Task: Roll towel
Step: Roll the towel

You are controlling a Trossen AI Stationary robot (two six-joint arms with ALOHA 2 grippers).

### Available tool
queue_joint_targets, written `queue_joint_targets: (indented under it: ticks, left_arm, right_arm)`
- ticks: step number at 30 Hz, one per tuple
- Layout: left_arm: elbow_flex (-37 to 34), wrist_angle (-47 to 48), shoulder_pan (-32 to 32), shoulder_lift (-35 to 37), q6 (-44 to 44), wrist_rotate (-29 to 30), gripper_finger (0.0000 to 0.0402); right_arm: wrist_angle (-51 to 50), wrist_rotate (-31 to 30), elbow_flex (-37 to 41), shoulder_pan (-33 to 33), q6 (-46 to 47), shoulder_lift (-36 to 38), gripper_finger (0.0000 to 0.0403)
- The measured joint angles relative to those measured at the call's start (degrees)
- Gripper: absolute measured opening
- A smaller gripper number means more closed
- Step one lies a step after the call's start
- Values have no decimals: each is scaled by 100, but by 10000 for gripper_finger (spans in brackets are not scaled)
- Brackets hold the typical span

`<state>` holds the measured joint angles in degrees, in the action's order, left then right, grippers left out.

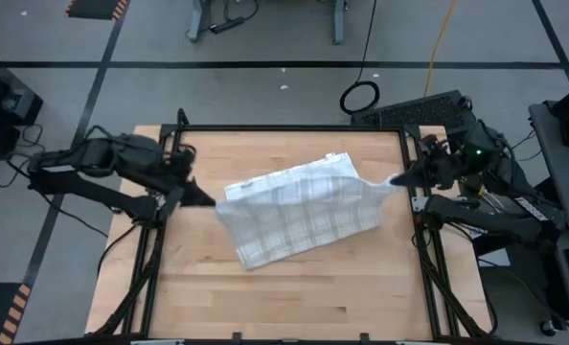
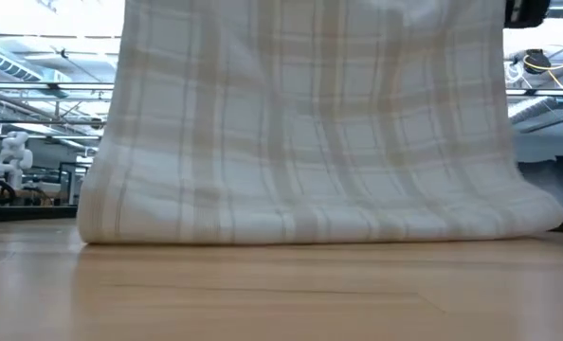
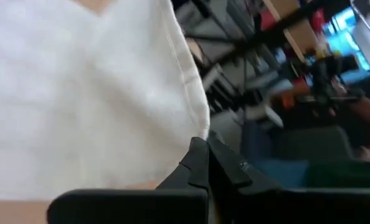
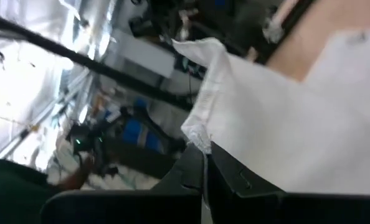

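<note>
High view. The towel (image 1: 304,213) hangs stretched between both arms over the middle of the wooden table (image 1: 265,307). The left gripper (image 1: 206,198) pinches one corner at the towel's left end; the right gripper (image 1: 392,181) pinches the opposite corner on the right. My reading: two corners are held apart so the cloth spreads flat and square before it goes down, since a roll needs a smooth sheet. The far edge lies on the tabletop, while the edge between the grippers is raised. A small white label shows near the far edge.

Low view. Cloth fills most of the frame, draping from above, and its lower fold (image 2: 310,227) rests on the table. Tan-grey checks on white, soft vertical ripples, no hard creases. The grippers are out of frame here.

Left wrist view. The left gripper's fingers (image 3: 200,163) are closed together, nipping the hemmed corner. The plain white reverse side (image 3: 85,93) faces this camera; the stitched hem runs down to the pinch.

Right wrist view. The right gripper's fingers (image 4: 197,165) are likewise clamped together on a corner; the hem bunches slightly just beyond the tips. The cloth stretches away from the grip towards the table, thin and limp. Rolling has not started, as I judge it.
</note>
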<state>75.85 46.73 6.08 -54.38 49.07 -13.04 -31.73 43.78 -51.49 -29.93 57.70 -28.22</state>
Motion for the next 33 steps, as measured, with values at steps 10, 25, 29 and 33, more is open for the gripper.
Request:
queue_joint_targets:
  ticks: [10, 25, 29, 33]
  left_arm:
    - [-2, -2126, 1409, -595, 864, 174, 0]
    - [-2, -788, 2367, -1721, 2332, 1150, 0]
    - [-2, -146, 2445, -1752, 2360, 1937, 0]
    - [-2, 372, 2427, -1752, 2218, 2657, 0]
  right_arm:
    - [-761, 1103, -493, 155, -74, 21, 0]
    - [-3148, -198, -758, 155, -1785, 19, 0]
    - [-3654, -1113, -693, 155, -2574, 20, 0]
    - [-3417, -2069, -495, 155, -3047, -10, 0]
